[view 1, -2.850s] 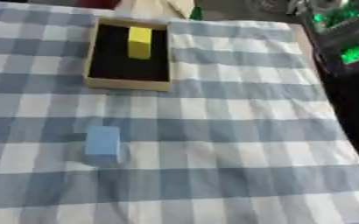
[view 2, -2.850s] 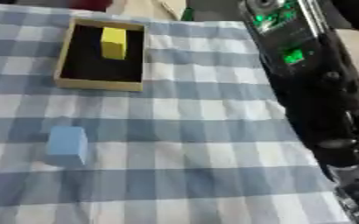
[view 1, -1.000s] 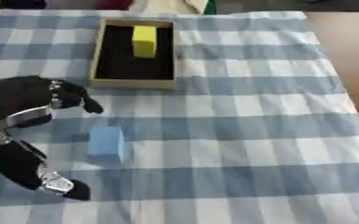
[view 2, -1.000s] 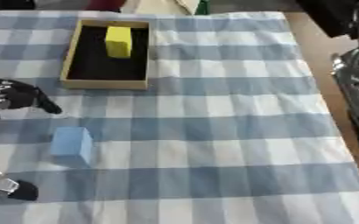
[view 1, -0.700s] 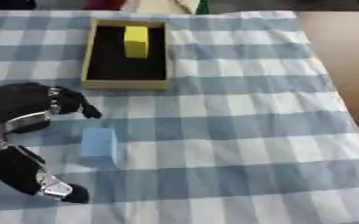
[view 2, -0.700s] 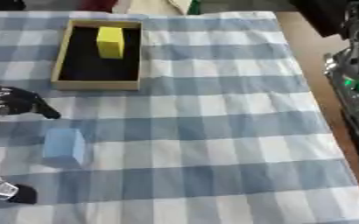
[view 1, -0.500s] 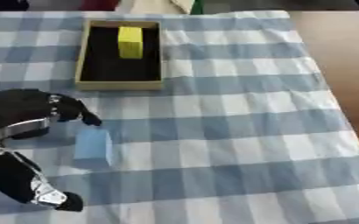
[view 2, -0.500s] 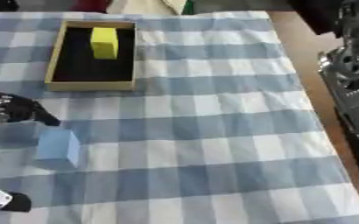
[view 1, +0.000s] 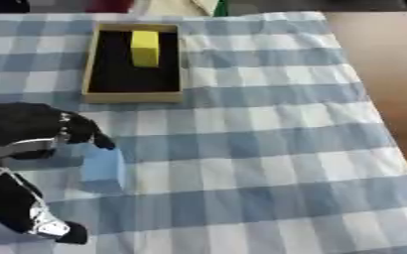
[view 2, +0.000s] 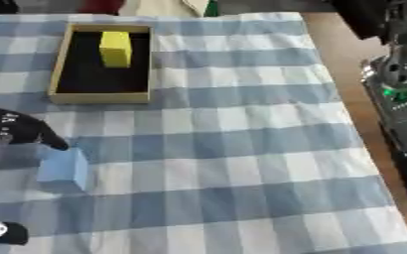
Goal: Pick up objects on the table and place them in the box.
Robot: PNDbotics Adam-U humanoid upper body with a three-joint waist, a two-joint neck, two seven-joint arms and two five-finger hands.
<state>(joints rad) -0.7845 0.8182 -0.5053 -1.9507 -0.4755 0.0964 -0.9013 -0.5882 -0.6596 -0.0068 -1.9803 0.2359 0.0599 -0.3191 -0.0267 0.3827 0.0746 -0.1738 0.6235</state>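
Blue block (view 1: 102, 166) sits on the checked cloth (view 1: 268, 149) over the tabletop, near the left side. Up at the far left, the box (view 1: 89, 74) lies lengthwise away from the robot, dark inside with a pale rim, and a yellow block (view 1: 144, 48) rests in its far half.

Left hand (view 1: 29, 131) is right there at the blue block's far left corner, a dark fingertip reaching the block's top edge; whether it actually touches cannot be told. The fingers (view 1: 92, 136) are spread and only gently bent, nothing gripped, and the thumb (view 1: 42, 225) hangs well down near the lower left corner, so the span is wide open around the block's left side.
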